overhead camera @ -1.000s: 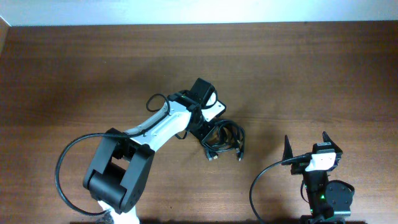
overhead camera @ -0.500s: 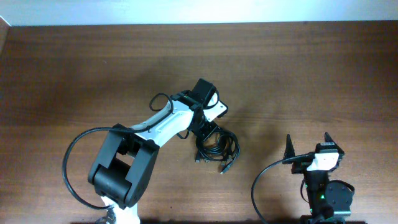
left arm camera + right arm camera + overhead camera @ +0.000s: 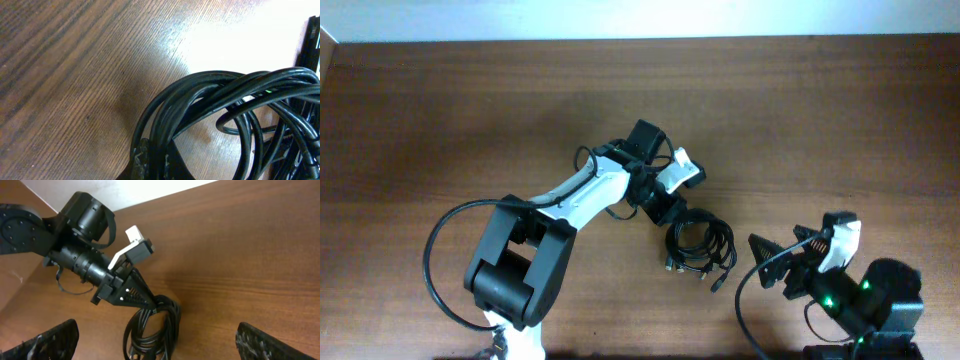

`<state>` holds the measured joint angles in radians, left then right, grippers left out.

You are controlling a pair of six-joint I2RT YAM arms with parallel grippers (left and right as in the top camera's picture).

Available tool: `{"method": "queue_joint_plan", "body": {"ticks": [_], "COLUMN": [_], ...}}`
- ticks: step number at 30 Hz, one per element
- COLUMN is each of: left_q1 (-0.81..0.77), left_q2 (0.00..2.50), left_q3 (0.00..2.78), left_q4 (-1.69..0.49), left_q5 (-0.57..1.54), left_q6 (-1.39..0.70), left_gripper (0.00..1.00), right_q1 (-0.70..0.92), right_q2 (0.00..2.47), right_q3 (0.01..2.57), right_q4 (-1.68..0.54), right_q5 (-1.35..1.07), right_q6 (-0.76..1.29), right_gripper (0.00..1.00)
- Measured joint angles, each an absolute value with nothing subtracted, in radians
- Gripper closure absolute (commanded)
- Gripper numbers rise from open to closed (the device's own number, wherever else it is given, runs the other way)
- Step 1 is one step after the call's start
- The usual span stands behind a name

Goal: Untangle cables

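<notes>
None of the cables (image 3: 698,245) are separated yet: your left gripper (image 3: 672,215) pinches them as one tangled bundle, your right gripper (image 3: 758,264) hangs wide open, empty.

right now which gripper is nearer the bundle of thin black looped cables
Left. The left gripper clamps the thin black cable bundle at its upper edge; the right gripper stands open, apart, to its right.
</notes>
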<state>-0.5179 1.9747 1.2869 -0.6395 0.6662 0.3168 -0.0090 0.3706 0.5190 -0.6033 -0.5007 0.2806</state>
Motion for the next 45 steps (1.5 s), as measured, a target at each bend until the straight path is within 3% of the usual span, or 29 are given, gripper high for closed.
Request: {"method": "queue_joint_plan", "body": {"ticks": [4, 5, 7, 12, 18, 25, 27, 30, 32, 36, 45], "left_q1": [-0.516, -0.516, -0.516, -0.516, -0.516, -0.516, -0.516, -0.516, -0.516, -0.516, -0.516], "left_q2": [1.967, 1.952, 1.932, 1.930, 1.930, 1.930, 1.930, 1.930, 1.929, 1.892, 1.883], "left_q3": [1.289, 1.289, 1.289, 1.289, 1.289, 1.289, 1.289, 1.289, 1.289, 1.289, 1.289], "left_q4": [-0.524, -0.530, -0.543, -0.572, -0.574, -0.540, -0.537, -0.537, -0.545, -0.609, -0.606], "left_q5": [0.673, 0.674, 0.675, 0.674, 0.674, 0.672, 0.651, 0.642, 0.640, 0.636, 0.657], "left_q6": [0.345, 0.372, 0.411, 0.453, 0.447, 0.247, 0.192, 0.159, 0.159, 0.312, 0.337], "left_gripper": [1.00, 1.00, 1.00, 1.00, 1.00, 1.00, 1.00, 1.00, 1.00, 1.00, 1.00], "right_q1": [-0.011, -0.011, -0.011, -0.011, -0.011, 0.030, 0.051, 0.052, 0.052, 0.054, 0.054], "right_q2": [0.621, 0.652, 0.739, 0.982, 1.054, 1.054, 1.054, 1.054, 1.054, 1.054, 1.054], "right_q3": [0.703, 0.704, 0.705, 0.707, 0.707, 0.707, 0.707, 0.707, 0.707, 0.707, 0.707], "right_q4": [-0.656, -0.660, -0.684, -0.715, -0.737, -0.738, -0.726, -0.726, -0.731, -0.731, -0.739], "right_q5": [-0.673, -0.701, -0.716, -0.678, -0.694, -0.735, -0.733, -0.701, -0.649, -0.535, -0.641], "right_q6": [0.257, 0.256, 0.238, 0.196, 0.090, 0.031, 0.020, 0.019, 0.022, 0.083, 0.001], "right_gripper": [0.01, 0.12, 0.16, 0.49, 0.48, 0.50, 0.57, 0.59, 0.55, 0.56, 0.56]}}
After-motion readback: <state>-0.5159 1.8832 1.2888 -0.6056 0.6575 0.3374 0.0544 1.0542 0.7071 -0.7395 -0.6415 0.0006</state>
